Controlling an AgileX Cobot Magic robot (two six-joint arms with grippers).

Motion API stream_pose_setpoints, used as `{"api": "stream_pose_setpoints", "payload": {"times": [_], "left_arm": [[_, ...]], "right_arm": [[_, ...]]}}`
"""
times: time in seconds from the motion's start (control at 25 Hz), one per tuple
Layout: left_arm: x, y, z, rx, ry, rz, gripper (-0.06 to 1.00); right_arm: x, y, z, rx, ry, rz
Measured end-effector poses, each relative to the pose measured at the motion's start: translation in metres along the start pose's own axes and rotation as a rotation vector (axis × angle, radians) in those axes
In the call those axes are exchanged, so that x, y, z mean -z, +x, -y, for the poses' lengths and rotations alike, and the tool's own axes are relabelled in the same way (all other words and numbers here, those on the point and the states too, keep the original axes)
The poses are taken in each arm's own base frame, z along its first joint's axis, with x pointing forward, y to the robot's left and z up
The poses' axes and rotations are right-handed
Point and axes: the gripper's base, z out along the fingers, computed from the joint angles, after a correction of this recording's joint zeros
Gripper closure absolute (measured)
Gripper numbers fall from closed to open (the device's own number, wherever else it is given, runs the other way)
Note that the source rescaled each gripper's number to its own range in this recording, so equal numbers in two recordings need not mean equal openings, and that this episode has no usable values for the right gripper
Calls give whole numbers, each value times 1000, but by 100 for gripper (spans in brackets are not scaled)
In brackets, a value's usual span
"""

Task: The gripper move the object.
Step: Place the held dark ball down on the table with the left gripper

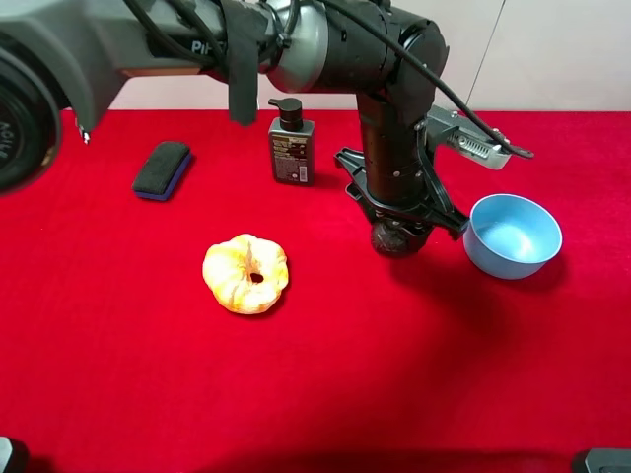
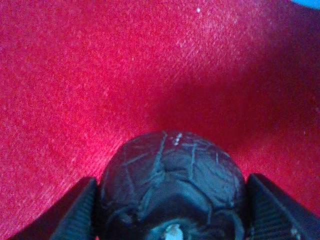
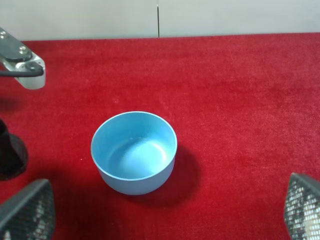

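Here we see the left gripper [image 2: 170,217] clamped on the dark cracked ball [image 2: 167,172], red cloth [image 1: 118,374] beneath; the right gripper [image 3: 164,210] spread wide, pale wall [image 1: 562,49] behind.

It looks like a robot test lab: a robot arm [image 1: 325,39] hangs over a table [image 1: 99,394] with red cloth before a plain pale wall [image 1: 572,59], with unrelated props on it, like a pump bottle [image 1: 292,148] and a blue bowl [image 1: 498,264].

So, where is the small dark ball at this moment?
In the exterior high view the ball is right of centre, held between the jaws of the left gripper, just left of the blue bowl.
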Motion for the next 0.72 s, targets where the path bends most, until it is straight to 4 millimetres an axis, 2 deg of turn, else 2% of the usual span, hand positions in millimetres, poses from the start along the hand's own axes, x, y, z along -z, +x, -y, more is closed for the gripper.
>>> {"api": "stream_pose_setpoints", "payload": {"times": [0.16,0.52,0.72], "left_arm": [[-3,-4,1,-4,3,39,94],[-31,-2,3,-9,6,20,94],[-33,-4,3,-13,8,46,94]], "right_arm": [[0,0,0,0,0,0],[0,0,0,0,0,0],[0,0,0,0,0,0]]}}
